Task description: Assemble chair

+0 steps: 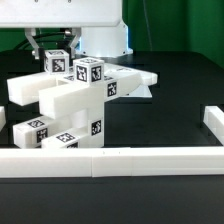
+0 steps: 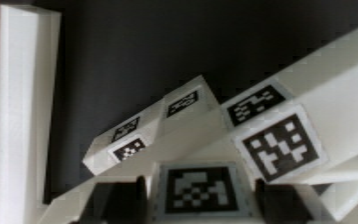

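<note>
Partly built chair [image 1: 75,105] standing on the black bench [image 1: 170,115], just behind the low white border wall [image 1: 110,160] and toward its left part. Blocky white bars crossing and stacked, black-and-white tags on several faces. Hand [image 1: 48,52] behind the chair's upper rear part, closing on a tagged piece there. In the wrist view, fingers [image 2: 119,200] on either side of a tagged chair piece [image 2: 202,188], more tagged bars beyond. Robot base [image 1: 100,35] behind the chair.
</note>
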### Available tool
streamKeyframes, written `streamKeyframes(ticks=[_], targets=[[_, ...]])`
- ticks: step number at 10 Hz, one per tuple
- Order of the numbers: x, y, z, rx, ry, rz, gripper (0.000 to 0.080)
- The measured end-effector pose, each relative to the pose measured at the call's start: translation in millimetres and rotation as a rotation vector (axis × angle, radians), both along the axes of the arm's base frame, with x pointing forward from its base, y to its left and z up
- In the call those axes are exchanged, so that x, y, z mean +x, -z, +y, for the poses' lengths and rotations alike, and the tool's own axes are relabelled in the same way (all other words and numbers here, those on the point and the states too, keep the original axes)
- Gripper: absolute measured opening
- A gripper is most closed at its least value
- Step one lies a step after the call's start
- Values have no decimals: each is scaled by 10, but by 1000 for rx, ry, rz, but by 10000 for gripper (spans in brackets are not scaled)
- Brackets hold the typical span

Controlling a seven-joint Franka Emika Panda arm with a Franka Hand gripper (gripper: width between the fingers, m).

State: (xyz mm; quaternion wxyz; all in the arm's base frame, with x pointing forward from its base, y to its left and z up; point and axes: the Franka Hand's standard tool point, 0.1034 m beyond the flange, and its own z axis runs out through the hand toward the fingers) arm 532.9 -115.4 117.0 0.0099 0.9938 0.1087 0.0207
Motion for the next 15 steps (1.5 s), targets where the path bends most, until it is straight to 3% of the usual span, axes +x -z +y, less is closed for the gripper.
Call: streamKeyframes(ticks=[3, 6, 15], targets=[[-2, 1, 0, 1, 23, 0, 284], [2, 15, 11, -10, 281, -29, 284], [1, 15, 12, -15, 293, -35, 285]])
